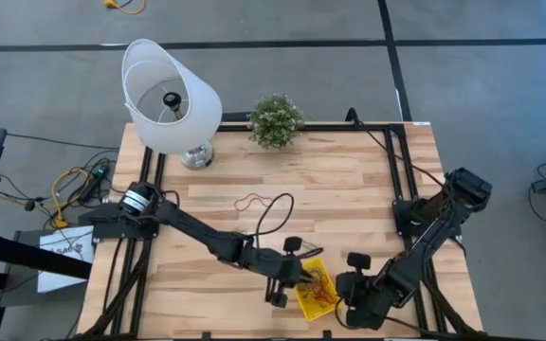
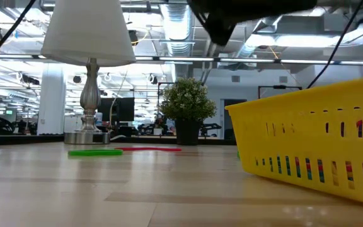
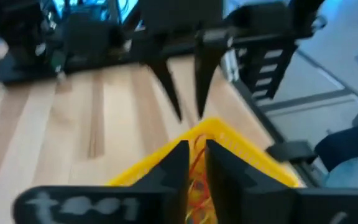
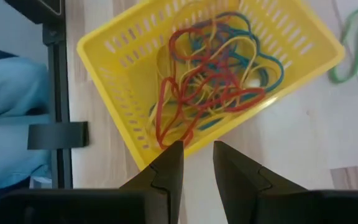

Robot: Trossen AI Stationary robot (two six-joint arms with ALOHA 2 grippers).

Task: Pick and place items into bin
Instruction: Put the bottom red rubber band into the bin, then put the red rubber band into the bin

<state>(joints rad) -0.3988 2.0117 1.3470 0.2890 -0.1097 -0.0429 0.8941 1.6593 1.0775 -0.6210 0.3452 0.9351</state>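
**High view.** My left end effector [image 1: 303,277] hangs over the bin [image 1: 304,305], which sits at the near edge of the worktop [image 1: 349,180], between the two arms. The right end effector [image 1: 351,290] waits just beside the bin's other side. One red loop [image 1: 251,201] lies well apart, mid-worktop, beside a black cable [image 1: 275,214].

**Low view.** The bin [image 2: 307,139] sits flat. A green loop [image 2: 95,152] and a red loop [image 2: 149,149] lie flat on the worktop in front of the lamp [image 2: 90,38] and the plant [image 2: 186,104].

**Left wrist view.** The left end effector [image 3: 196,167] is narrow, above the bin's rim [image 3: 241,146]. Red and yellow strands show through the gap. I cannot tell whether one is pinched or simply lies below.

**Right wrist view.** The right end effector [image 4: 197,165] is narrow and holds nothing, at the bin's wall [image 4: 114,68]. The loops [image 4: 210,81] are heaped inside, and another green loop [image 4: 348,43] lies just outside.

**Step in hand.** I judge this to be a drop. I would spread the left tips wide over the heap rather than the rim, then rise straight up and check that no floppy strand clings. I would also keep the right arm off the bin so that it does not tip.
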